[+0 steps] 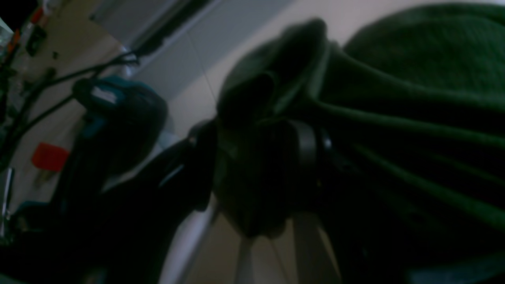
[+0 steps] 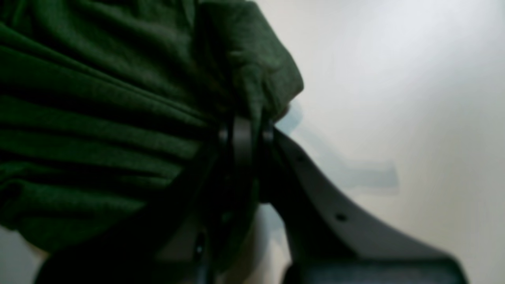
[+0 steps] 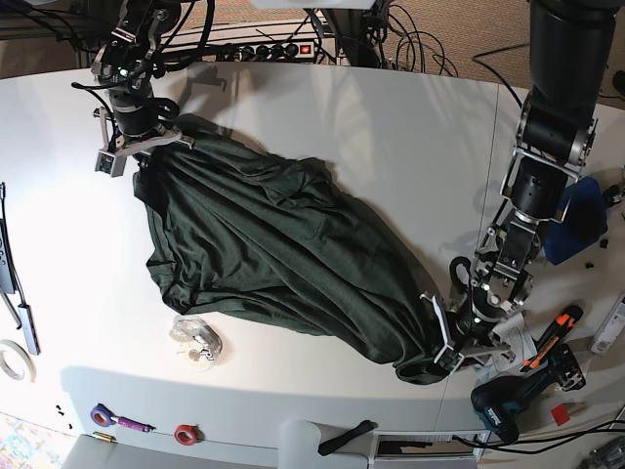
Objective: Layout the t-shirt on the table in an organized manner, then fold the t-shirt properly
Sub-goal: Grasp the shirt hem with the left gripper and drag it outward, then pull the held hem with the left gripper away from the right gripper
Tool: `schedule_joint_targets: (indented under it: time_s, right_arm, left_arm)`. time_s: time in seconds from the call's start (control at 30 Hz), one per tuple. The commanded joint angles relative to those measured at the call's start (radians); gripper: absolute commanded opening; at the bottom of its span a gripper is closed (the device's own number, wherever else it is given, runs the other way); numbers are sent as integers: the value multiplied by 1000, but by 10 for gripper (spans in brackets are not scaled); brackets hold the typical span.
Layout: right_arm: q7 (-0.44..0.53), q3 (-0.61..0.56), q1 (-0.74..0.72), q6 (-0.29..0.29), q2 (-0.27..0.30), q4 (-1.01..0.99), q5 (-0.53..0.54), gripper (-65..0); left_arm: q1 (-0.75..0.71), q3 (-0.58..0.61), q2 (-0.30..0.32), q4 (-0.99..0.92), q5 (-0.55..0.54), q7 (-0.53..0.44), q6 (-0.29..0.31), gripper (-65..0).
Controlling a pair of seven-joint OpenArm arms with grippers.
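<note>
The dark green t-shirt [image 3: 273, 244] lies stretched diagonally across the white table [image 3: 391, 127], from far left to near right, rumpled in long pleats. My right gripper [image 3: 146, 147] is at the far-left end, shut on a folded edge of the t-shirt [image 2: 98, 118]; in the right wrist view the right gripper [image 2: 246, 130] pinches the cloth tightly. My left gripper [image 3: 444, 344] is at the near-right end. The left wrist view shows the left gripper [image 1: 260, 157] with a thick wad of the t-shirt [image 1: 414, 98] between its jaws, pleats fanning out from it.
A teal and black power drill [image 3: 508, 405] and an orange-handled tool [image 3: 552, 337] lie near the left gripper, with a blue object [image 3: 576, 220] beyond. A clear plastic piece [image 3: 195, 340], tape rolls [image 3: 12, 363] and a red ring [image 3: 184, 433] sit front left.
</note>
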State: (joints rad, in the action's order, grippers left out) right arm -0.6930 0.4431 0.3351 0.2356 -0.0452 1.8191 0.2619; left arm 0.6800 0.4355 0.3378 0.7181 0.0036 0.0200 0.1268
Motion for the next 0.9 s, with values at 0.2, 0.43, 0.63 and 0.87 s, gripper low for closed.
schedule_joint_targets:
  time_s: [0.2, 0.43, 0.63, 0.87]
  right_arm:
    - [15, 2, -2, 3, 6, 19, 6, -650]
    - [14, 2, -3, 3, 6, 19, 6, -650]
    - [13, 2, -3, 4, 6, 19, 6, -650]
    - [12, 2, -3, 4, 6, 19, 6, -650]
  left_arm:
    - [41, -5, 5, -102, 76, -112, -12, -390]
    - [50, -6, -19, -206, 110, -214, -48, -391]
    - [103, -6, -112, -333, 158, -257, -83, -465]
    - [118, -6, -177, -377, 160, -300, -128, -650]
